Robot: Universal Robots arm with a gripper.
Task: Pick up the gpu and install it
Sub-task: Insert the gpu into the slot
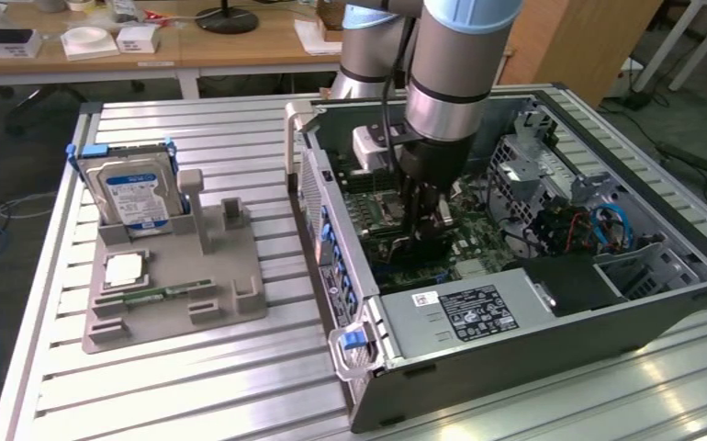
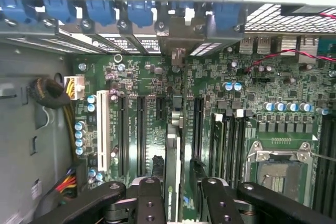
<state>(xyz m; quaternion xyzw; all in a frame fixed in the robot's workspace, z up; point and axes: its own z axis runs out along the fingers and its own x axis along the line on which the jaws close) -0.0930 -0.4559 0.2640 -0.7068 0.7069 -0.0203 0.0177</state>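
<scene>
The arm is reaching down into the open case (image 1: 647,276), which is lying on its side on the bench (image 1: 207,386) so the motherboard (image 2: 252,93) faces up. The jaws are part open around the gpu (image 2: 173,171), not gripping it, and the card is standing edge-on by itself, straight down toward the slots. In the wrist view the gpu is running away from the gripper (image 2: 176,203) in line with a dark slot (image 2: 198,119), its bracket end pointing at the rear openings under the blue latches (image 2: 142,11). Whether the card edge is fully seated in the slot is hard to tell from here. On the grey tray (image 1: 237,317) the hard drive (image 1: 133,188) is standing upright in its holder
</scene>
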